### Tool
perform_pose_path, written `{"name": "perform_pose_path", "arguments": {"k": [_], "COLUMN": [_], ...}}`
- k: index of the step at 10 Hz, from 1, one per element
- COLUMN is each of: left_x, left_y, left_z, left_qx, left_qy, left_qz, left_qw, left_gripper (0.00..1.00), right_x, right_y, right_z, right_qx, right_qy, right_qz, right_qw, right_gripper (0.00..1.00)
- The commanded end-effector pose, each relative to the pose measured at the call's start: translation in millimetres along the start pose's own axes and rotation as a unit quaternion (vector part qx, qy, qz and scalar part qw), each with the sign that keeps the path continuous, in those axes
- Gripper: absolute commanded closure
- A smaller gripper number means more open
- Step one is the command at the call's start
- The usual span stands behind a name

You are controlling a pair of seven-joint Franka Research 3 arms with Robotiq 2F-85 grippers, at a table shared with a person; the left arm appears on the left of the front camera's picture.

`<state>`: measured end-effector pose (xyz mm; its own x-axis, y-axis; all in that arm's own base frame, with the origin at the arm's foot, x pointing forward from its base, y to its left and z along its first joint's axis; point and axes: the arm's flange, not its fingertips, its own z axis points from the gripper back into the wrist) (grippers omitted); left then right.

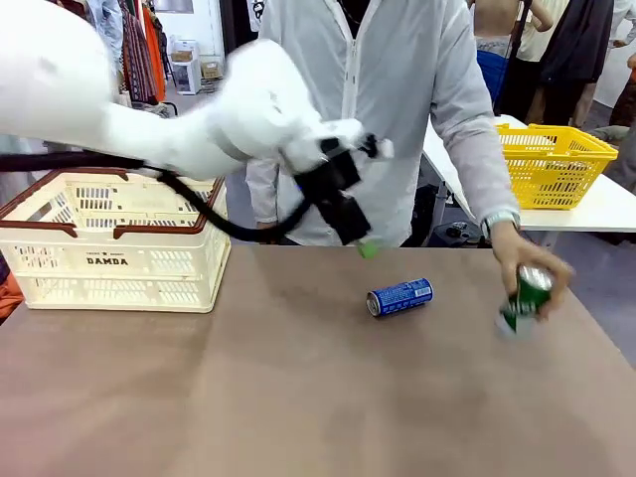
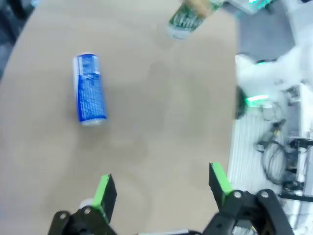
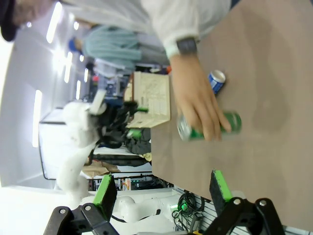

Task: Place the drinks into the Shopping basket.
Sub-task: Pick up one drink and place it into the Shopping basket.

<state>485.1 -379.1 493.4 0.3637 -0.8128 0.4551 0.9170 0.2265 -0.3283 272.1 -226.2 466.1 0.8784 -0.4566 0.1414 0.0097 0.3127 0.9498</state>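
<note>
A blue can point(image 1: 399, 296) lies on its side near the middle of the brown table point(image 1: 248, 397). To its right, a person's hand point(image 1: 519, 253) grips a green can point(image 1: 525, 295) just above the table. My left gripper point(image 1: 360, 241) hovers over the table in front and to the left of the blue can, open and empty. In the left wrist view its fingers point(image 2: 105, 192) stand wide apart, with the blue can point(image 2: 89, 88) ahead and the green can point(image 2: 188, 17) farther off. My right gripper point(image 3: 162, 188) is open and empty, facing the hand-held green can point(image 3: 210, 126). The Shopping basket point(image 1: 114, 260) stands at the table's left.
The person stands at the far edge of the table, in a white jacket. A yellow mesh basket point(image 1: 552, 164) sits on another table at the back right. The table's right edge runs close to the green can. Bare tabletop lies in front of the cans.
</note>
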Motion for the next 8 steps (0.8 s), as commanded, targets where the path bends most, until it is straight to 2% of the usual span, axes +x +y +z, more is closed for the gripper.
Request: {"name": "perform_pose_path", "arguments": {"k": [1,3,4,5,6,8], "left_x": [-131,-198,-222,-242,-251,-239], "left_y": [-86,-109,-117,-127,-127,-107], "left_z": [108,119,113,110,109,99], "left_qx": [-0.047,-0.062,-0.037,-0.028,-0.036,-0.050], "left_qy": [-0.046,-0.116,-0.131,-0.147,-0.154,-0.144], "left_qz": [-0.001,-0.016,0.005,-0.006,-0.007,-0.012], "left_qw": [0.998,0.991,0.991,0.989,0.987,0.988], "left_gripper": [0.00,0.00,0.00,0.00,0.00,0.00], "right_x": [2,2,2,2,2,2], "right_y": [2,2,2,2,2,2], "right_z": [1,1,1,1,1,1], "right_qx": [0.012,0.012,0.012,0.012,0.012,0.012], "right_qy": [-0.007,-0.007,-0.007,-0.007,-0.007,-0.007], "right_qz": [0.008,0.008,0.008,0.008,0.008,0.008], "right_qw": [1.000,1.000,1.000,1.000,1.000,1.000], "right_gripper": [0.00,0.00,0.00,0.00,0.00,0.00]}}
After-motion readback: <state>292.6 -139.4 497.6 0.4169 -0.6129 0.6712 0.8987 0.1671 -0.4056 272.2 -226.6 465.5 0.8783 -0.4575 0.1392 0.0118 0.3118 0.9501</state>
